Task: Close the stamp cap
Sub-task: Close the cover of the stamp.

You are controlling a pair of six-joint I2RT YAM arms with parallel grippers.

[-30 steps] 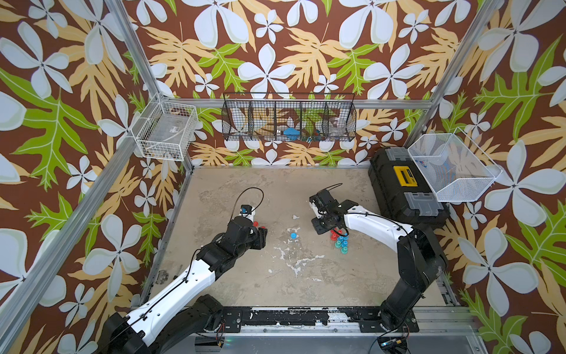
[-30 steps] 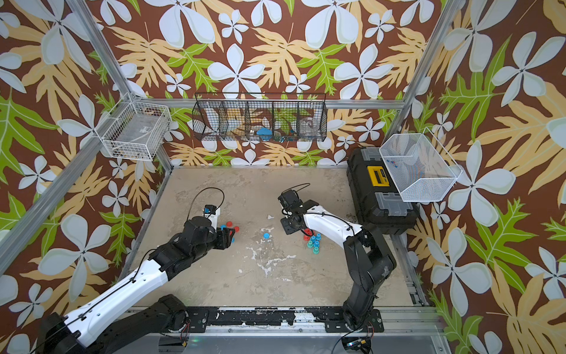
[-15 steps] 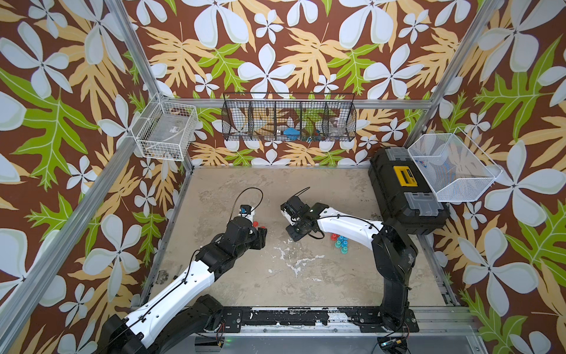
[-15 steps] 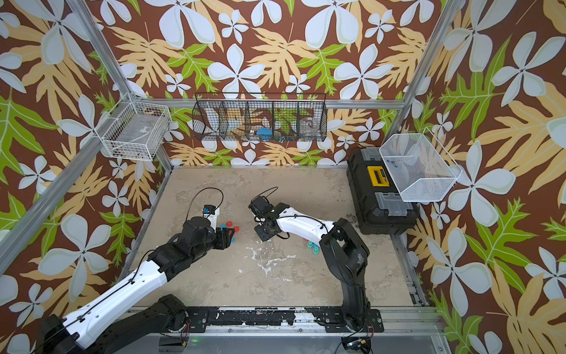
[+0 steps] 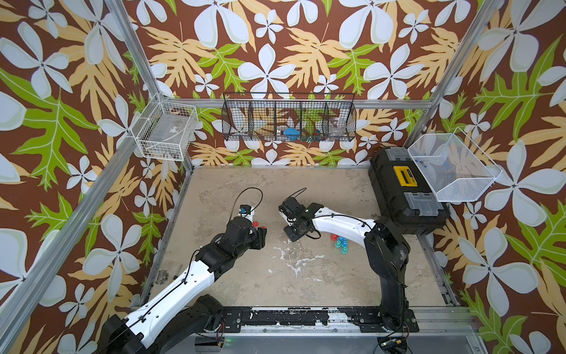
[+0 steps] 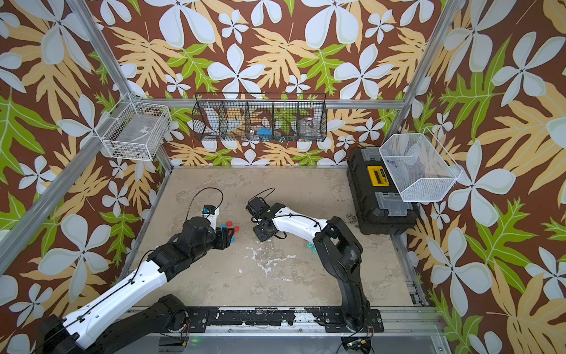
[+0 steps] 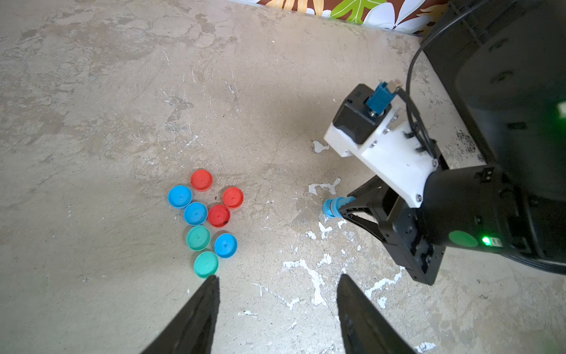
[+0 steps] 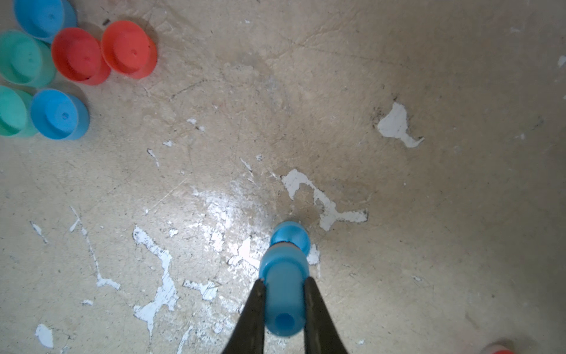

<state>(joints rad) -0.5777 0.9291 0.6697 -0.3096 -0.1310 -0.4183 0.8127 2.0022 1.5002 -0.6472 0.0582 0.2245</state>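
My right gripper (image 8: 283, 280) is shut on a blue stamp (image 8: 283, 294), which it holds upright over the middle of the table. Right under the stamp's end lies a round blue stamp cap (image 8: 290, 238); whether they touch I cannot tell. The left wrist view shows the same stamp (image 7: 332, 208) at the right gripper's (image 7: 343, 209) tips. In both top views the right gripper (image 5: 292, 237) hides stamp and cap. My left gripper (image 7: 277, 277) is open and empty, well above the table to the left (image 5: 262, 237).
Several loose red, blue and green caps (image 7: 211, 214) lie in a cluster by the left gripper (image 6: 228, 226). A few more coloured pieces (image 5: 338, 242) sit under the right forearm. A black toolbox (image 5: 404, 190) stands at the right edge, with wire baskets (image 5: 288, 121) on the walls.
The right arm has swung left across the table with the stamp, to stand over the spot where the blue cap lay. The left arm has not moved.
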